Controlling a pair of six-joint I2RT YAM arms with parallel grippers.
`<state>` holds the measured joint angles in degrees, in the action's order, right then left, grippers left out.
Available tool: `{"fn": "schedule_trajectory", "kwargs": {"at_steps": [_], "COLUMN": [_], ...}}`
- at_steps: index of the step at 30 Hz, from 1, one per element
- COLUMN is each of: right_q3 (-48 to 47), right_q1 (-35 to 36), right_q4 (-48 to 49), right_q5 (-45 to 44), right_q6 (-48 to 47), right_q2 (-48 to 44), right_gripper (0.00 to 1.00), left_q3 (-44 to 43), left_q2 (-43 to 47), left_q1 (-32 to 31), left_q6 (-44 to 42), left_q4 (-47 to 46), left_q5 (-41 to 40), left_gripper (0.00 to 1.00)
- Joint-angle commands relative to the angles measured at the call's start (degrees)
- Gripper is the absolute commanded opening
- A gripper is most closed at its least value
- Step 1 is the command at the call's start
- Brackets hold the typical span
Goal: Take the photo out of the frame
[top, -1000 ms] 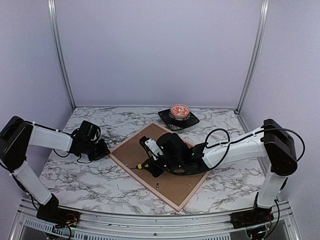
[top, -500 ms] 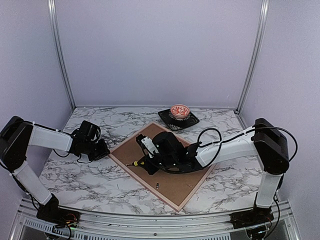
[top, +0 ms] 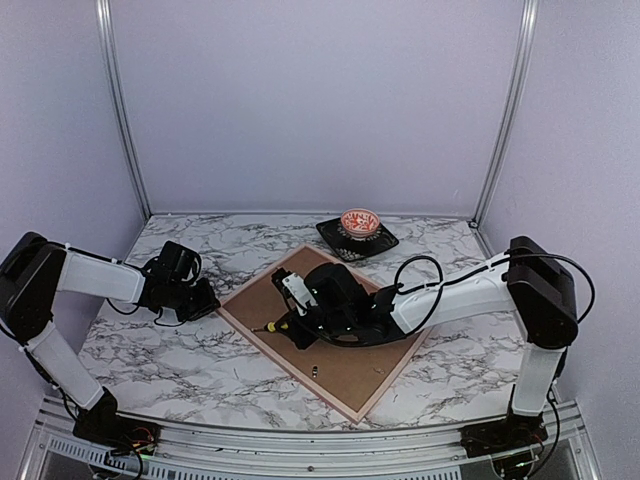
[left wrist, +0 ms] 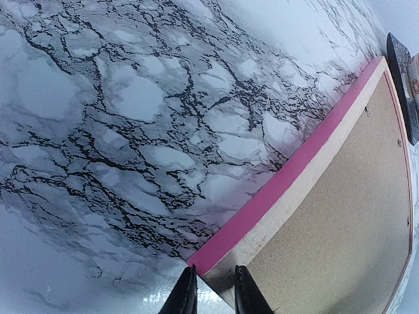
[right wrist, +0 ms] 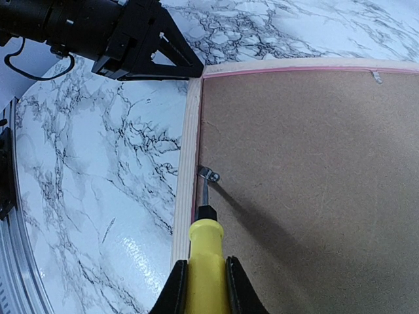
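left gripper point(left wrist: 211, 294) pinching frame point(left wrist: 281, 186) corner, screwdriver point(right wrist: 204, 261) at edge clip point(right wrist: 209, 174)

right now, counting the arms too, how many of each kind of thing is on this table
picture frame: 1
backing board: 1
screwdriver: 1
bowl: 1
black tray: 1
robot arms: 2
total: 7

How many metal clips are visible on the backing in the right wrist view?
2: one clip at the screwdriver tip, one by the top edge. Others may be hidden.
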<state>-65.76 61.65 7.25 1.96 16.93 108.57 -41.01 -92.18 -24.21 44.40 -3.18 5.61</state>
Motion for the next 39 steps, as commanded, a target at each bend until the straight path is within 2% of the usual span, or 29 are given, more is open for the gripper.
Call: {"fn": "schedule_trajectory", "kwargs": {"at_steps": [1, 14, 23, 30, 39], "right_q3": [-2.89, -5.26, -6.74, -14.90, -23.74], "right_q1": [0.32, -0.34, -1.21, -6.43, -12.39], "right_q4": [-0.47, -2.61, -1.80, -6.07, -9.95], "right_q5": [-0.23, -6.70, -4.48, -6.85, -5.79], "right_q6": [0.12, 2.28, 1.05, 0.13, -1.99], "right_q2": [1.92, 2.53, 0.24, 5.07, 11.12], "right_gripper": [0.00, 0.00, 0.00, 0.00, 0.00], "left_q3": [2.58, 2.52, 2.52, 2.19, 1.95], "left_q2": [-2.89, -3.05, -2.97, -2.83, -2.58], "left_q1": [-0.62, -0.58, -0.58, -0.58, -0.58], "left_q6": [-0.61, -0.62, -0.69, -0.80, -0.93], "left_q4": [7.14, 7.05, 6.97, 6.92, 6.96], "left_q5": [1.27, 1.35, 1.58, 2.09, 2.55], "left_gripper": [0.21, 0.21, 0.21, 0.21, 0.21]}}
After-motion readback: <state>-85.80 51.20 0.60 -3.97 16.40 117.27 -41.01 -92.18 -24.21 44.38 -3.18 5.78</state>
